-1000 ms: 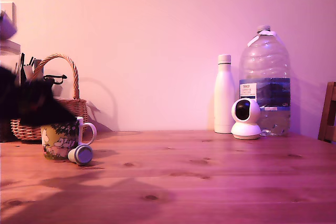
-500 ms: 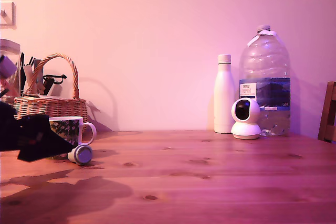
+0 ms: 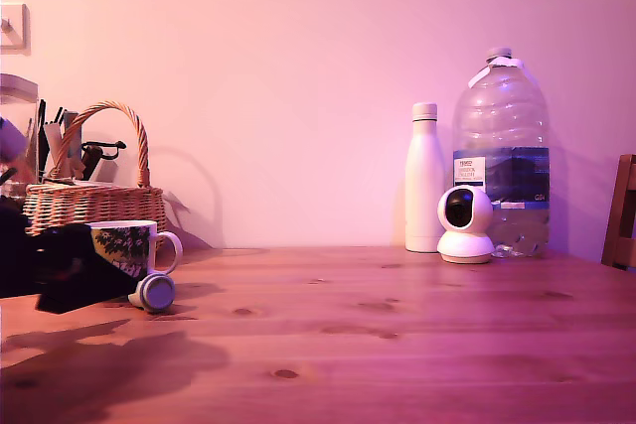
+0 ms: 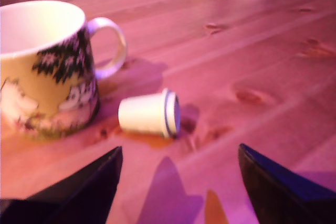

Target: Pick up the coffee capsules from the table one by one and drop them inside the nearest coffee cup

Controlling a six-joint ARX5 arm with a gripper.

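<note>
One coffee capsule (image 3: 154,292) lies on its side on the wooden table (image 3: 397,325), just in front of the coffee cup (image 3: 134,243). In the wrist view the capsule (image 4: 149,114) looks pale with a dark rim, and its flat face points away from the cup (image 4: 44,72). The cup has a white handle and a foliage print, and what I see of its inside is bare. My gripper (image 3: 107,280) is a dark shape low at the exterior view's left, close beside the capsule. Its fingers (image 4: 92,187) stand wide apart and hold nothing; the capsule lies just ahead of the gap.
A wicker basket (image 3: 94,201) with utensils stands behind the cup. At the back right are a white bottle (image 3: 424,181), a large water jug (image 3: 502,146) and a small white camera (image 3: 465,225). A chair edge (image 3: 621,213) shows at the far right.
My arm has dropped from in front of the cup's upper part to table height and now sits low beside the capsule. Capsule and cup have not moved.
</note>
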